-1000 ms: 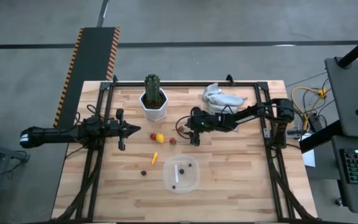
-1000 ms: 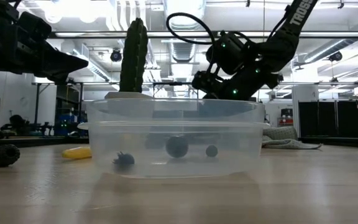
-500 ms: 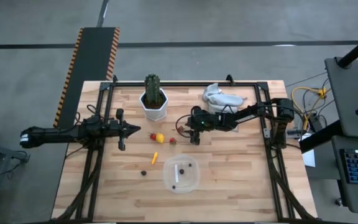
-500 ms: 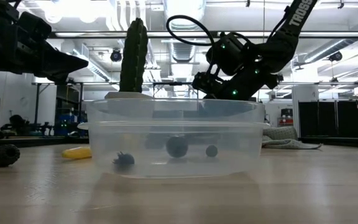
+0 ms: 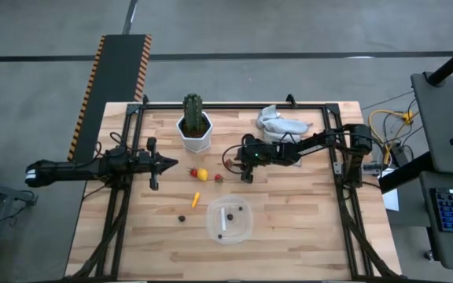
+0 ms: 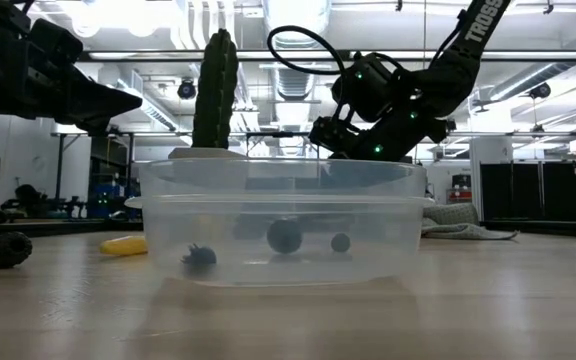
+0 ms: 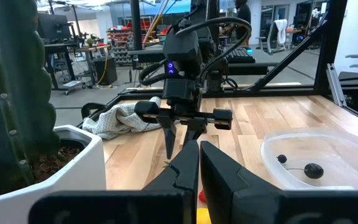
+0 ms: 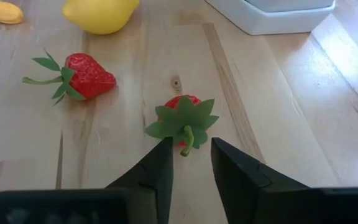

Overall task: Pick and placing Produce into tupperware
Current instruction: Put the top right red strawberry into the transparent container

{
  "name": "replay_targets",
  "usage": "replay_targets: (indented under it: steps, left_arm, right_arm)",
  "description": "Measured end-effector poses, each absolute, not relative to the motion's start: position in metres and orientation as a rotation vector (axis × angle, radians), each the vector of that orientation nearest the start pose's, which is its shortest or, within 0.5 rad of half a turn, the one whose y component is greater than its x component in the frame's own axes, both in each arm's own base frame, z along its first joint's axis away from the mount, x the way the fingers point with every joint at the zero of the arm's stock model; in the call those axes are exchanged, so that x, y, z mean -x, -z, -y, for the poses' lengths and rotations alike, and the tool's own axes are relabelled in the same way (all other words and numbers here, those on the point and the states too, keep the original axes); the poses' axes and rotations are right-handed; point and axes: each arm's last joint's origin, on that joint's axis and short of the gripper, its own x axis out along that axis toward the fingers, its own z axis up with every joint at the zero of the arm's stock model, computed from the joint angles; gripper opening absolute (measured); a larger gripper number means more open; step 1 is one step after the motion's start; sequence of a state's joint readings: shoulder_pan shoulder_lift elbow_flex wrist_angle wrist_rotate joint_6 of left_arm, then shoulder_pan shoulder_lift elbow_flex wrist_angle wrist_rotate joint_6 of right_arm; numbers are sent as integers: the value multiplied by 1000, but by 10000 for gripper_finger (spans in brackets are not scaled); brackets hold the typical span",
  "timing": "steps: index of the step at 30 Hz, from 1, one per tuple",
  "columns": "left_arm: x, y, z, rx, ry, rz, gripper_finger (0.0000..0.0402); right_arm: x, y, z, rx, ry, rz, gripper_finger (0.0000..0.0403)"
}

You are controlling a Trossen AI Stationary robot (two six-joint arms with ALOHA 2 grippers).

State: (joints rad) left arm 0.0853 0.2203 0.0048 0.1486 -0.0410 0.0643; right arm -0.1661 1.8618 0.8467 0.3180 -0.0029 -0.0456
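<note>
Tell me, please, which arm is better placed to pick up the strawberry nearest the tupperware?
The right. Its gripper hangs open near that strawberry, another one's stem between the fingers. The left gripper waits farther off, beyond the lemon, fingers nearly together.

Both arms are dark, slender and jointed. The right arm (image 6: 438, 70) carries white lettering, small green lights and a looping black cable (image 6: 303, 45). Each claw ends in two black, tapered, angular fingers (image 8: 157, 171).
</note>
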Motion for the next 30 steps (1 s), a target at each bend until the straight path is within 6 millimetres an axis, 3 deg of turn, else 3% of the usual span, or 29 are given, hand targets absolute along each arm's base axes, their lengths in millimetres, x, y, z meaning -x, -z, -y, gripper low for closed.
replay_targets:
  steps: [17,30]
  left_arm:
    - [-111,-161,-11,-63,-124,-71,0]
    - [-110,-161,-11,-63,-124,-71,0]
  right_arm:
    - [-344,-116,58,-16,143,-721,14]
    - [-344,-116,58,-16,143,-721,8]
